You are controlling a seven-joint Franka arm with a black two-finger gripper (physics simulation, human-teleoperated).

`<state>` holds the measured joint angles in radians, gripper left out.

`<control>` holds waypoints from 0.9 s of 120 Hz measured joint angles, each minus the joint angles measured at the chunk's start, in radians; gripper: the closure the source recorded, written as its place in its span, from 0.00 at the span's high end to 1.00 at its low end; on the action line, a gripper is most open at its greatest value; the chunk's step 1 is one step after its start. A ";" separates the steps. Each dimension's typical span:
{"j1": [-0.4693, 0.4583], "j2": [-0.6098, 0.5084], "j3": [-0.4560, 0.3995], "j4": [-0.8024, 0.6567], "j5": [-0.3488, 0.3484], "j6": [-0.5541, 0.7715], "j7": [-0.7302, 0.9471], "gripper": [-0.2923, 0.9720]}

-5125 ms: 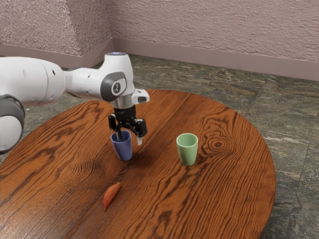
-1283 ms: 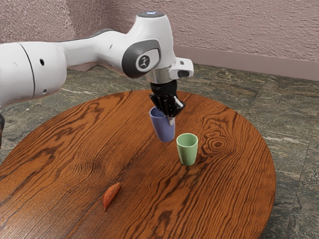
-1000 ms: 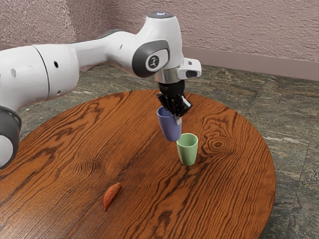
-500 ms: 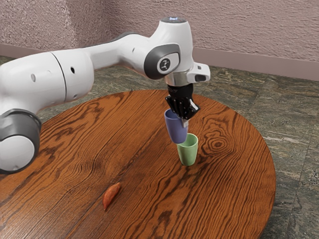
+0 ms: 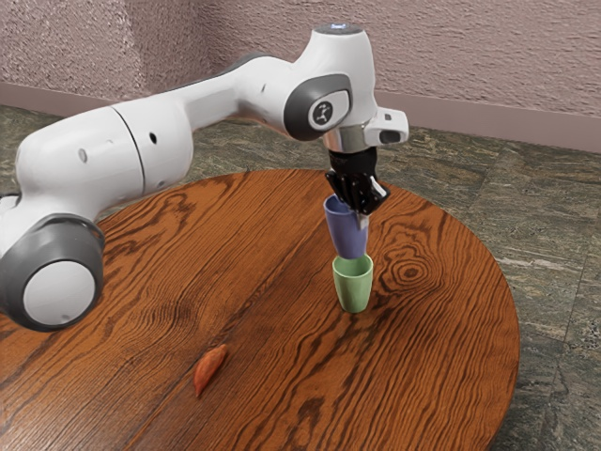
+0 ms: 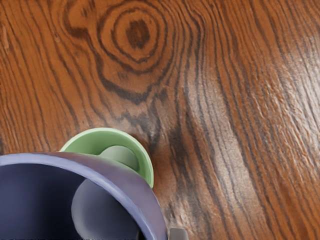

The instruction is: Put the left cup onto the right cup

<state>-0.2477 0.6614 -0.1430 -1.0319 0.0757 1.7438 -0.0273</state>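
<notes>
The gripper [image 5: 361, 209] is clamped on the rim of the blue cup [image 5: 345, 237], which is held directly above the green cup [image 5: 353, 284], its base at the green rim. The stacking step is judged to be in hand; final centring and lowering are called for. Contact between the cups cannot be determined.

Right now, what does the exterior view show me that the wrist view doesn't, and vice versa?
Exterior view: the arm, the fingers pinching the blue cup at its rim, its base level with the rim of the green cup, and an orange object lying apart. Wrist view: down into both cups, the green cup's mouth partly uncovered beside the blue cup. Both: the two cups and the wooden table.
</notes>
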 joint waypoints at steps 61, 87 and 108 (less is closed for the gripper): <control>0.017 0.069 -0.015 0.047 0.019 -0.015 0.001 0.15; 0.019 0.070 -0.015 0.047 0.022 -0.012 0.002 0.15; 0.019 0.071 -0.020 0.063 0.023 -0.012 0.002 0.15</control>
<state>-0.2285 0.7328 -0.1629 -0.9687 0.0987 1.7317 -0.0253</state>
